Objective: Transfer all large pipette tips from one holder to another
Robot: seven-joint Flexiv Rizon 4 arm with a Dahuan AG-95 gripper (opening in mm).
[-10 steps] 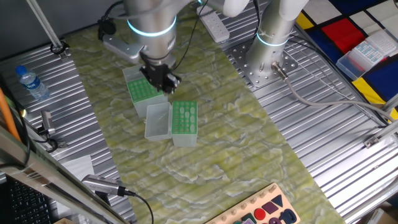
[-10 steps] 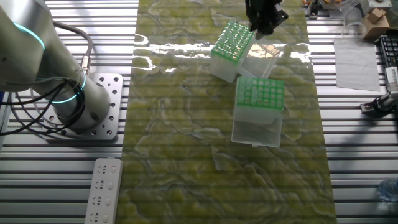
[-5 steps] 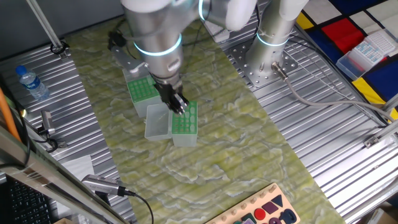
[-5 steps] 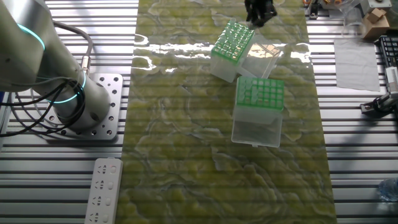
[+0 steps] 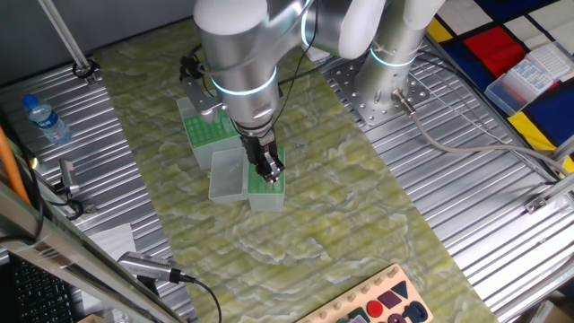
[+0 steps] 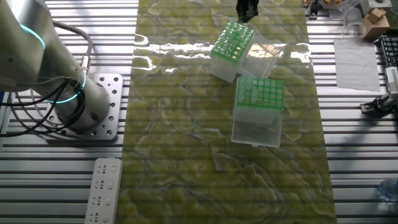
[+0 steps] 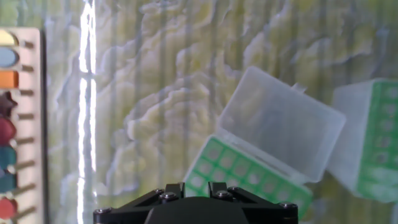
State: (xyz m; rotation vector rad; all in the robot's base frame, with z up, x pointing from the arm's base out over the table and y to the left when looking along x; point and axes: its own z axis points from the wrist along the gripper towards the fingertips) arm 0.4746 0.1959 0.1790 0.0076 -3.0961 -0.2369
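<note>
The large pipette tips [image 5: 204, 128] fill the far holder as a pale green grid, also seen in the other fixed view as the tips [image 6: 233, 40]. The second holder [image 5: 265, 187] has a green perforated rack [image 6: 261, 93] and an open clear lid [image 5: 228, 175]. My gripper [image 5: 267, 167] hangs a short way above this second holder; in the other fixed view the gripper [image 6: 247, 7] sits at the top edge. In the hand view the rack [image 7: 249, 171] lies just ahead of my fingers [image 7: 175, 189], its lid [image 7: 280, 127] beyond. The frames do not show whether the fingers hold a tip.
A coloured peg board [image 7: 12, 124] lies along the hand view's left edge, also at the front of the mat as the board [image 5: 377, 305]. A water bottle [image 5: 45, 121] stands at the left. A second arm's base [image 6: 81, 106] is bolted beside the mat.
The gripper has come down from over the tip-filled holder and travelled across to above the second holder. Both holders and lids stay where they were.
</note>
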